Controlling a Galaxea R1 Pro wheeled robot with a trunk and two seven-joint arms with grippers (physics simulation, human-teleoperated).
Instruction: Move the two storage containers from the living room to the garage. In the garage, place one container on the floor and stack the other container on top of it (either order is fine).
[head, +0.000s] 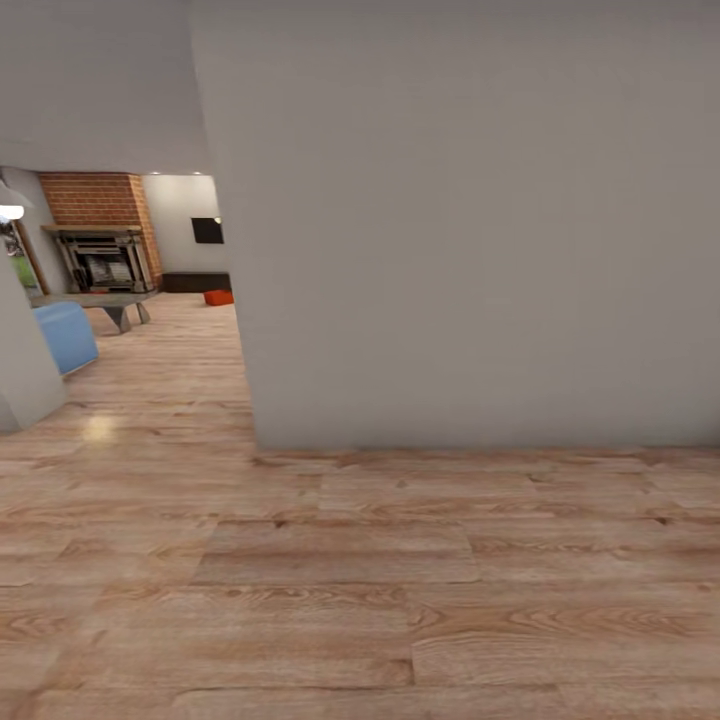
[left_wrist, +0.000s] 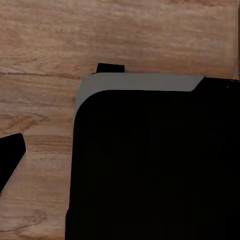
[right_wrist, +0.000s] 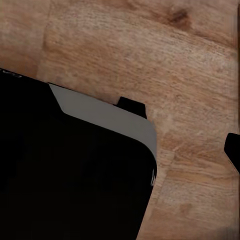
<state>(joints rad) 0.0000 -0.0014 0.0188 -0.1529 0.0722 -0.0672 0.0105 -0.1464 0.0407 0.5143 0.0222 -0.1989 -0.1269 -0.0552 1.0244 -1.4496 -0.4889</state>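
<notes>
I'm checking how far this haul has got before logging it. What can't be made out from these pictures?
- Second storage container: in the head view a large grey wall blocks most of the living room; one small orange-red storage container shows far off, too small for detail.
- TV: cut off by that wall's edge.
- Both jaws: in each wrist view the robot's dark body covers much of the frame above the wood floor, so open or shut is unclear.
</notes>
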